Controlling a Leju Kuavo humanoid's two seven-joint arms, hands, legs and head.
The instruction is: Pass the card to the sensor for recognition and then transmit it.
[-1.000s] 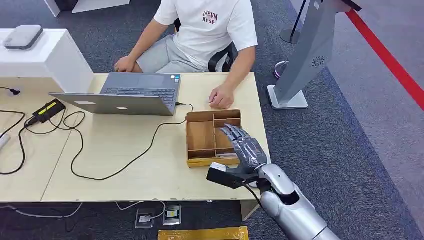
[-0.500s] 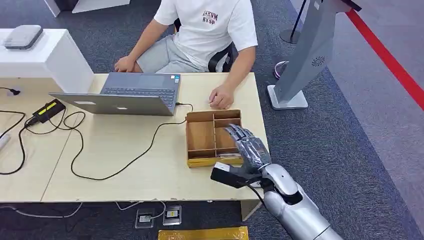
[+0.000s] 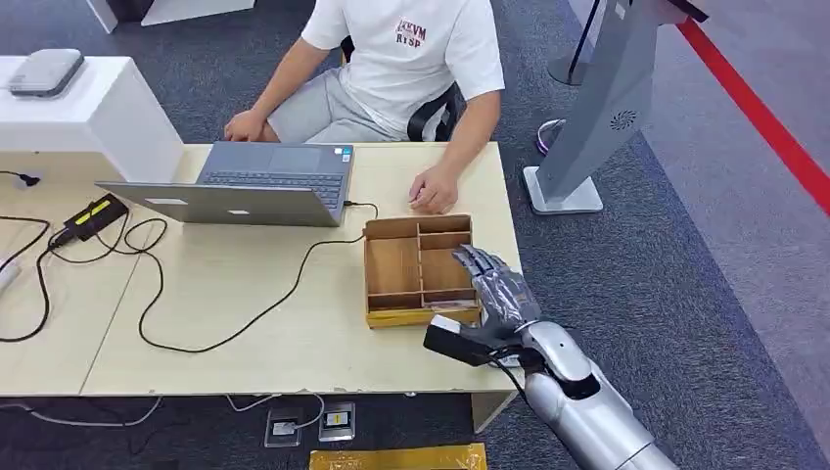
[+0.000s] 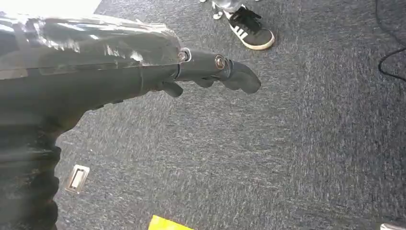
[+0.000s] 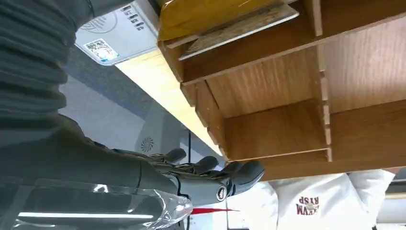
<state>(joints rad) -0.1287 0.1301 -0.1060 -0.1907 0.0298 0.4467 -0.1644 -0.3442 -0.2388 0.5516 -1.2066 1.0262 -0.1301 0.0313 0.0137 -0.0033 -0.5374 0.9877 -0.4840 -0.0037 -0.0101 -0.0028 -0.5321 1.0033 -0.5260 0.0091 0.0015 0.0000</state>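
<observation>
Item: light wooden compartmented tray [image 3: 393, 266], standing on the pale wood-topped desk [image 3: 245, 294] at its near right corner. Card: a pale flat card [image 5: 239, 29] lies in the narrow compartment along the tray's near edge, resting flat, held by neither hand. Right hand [image 3: 497, 294]: silver-armed, dark-fingered, over the tray's right side; fingers stretched out and slightly apart, holding nothing. Left hand [image 4: 210, 72]: hanging over grey carpet well away from the tray; fingers lightly curled, nothing in them. Behind the tray: a seated person in a white printed T-shirt [image 3: 406, 59], one hand on the desk just beyond the tray's far edge. Left of the tray: an open grey laptop [image 3: 245, 184], with a black cable [image 3: 245, 328] looping toward the tray.
</observation>
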